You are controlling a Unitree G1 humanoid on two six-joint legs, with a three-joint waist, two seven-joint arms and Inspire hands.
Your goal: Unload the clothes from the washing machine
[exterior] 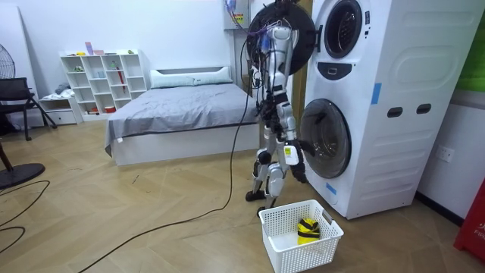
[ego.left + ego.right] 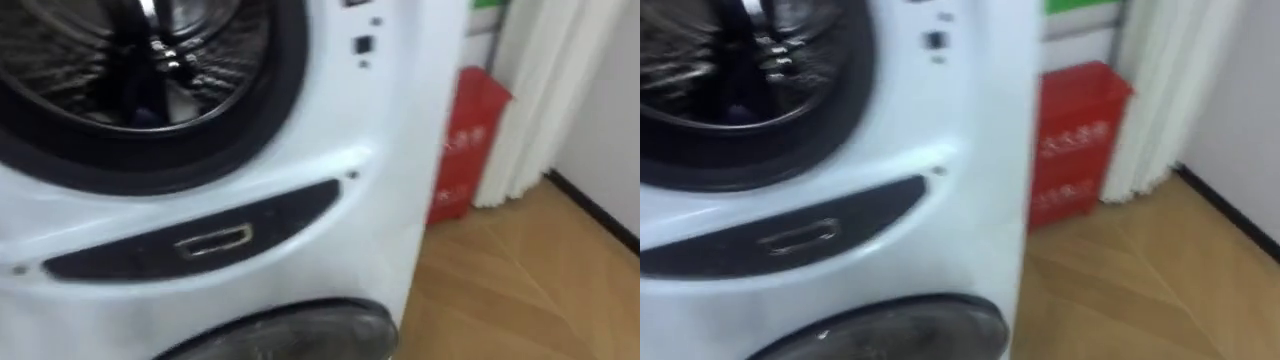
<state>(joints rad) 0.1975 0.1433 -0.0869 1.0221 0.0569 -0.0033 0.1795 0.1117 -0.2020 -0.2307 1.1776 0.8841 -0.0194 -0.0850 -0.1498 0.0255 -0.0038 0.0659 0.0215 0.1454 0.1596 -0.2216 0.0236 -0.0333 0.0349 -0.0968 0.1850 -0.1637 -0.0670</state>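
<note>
Standing upright on the wood floor [image 1: 151, 212], close against the front of the stacked washing machine [image 1: 379, 98], facing it. Head aimed at the upper drum [image 2: 130, 50], with its round door [image 1: 301, 42] standing open toward the room view's left. Low in that drum, a dark shape; cannot tell whether cloth. Below the drum opening, a dark panel strip [image 2: 200, 240], then the top of the closed lower door [image 2: 290, 335].

Right robot hand [image 1: 297, 168] hanging low beside the lower door, open.

Clothes: one yellow-and-black garment [image 1: 307, 227] lying in the white basket [image 1: 292, 258] on the floor, just beside the robot's feet.

To the machine's right, a red bin [image 2: 465, 140] and a white curtain [image 2: 540, 90]. Behind the robot, a bed [image 1: 182, 106].
</note>
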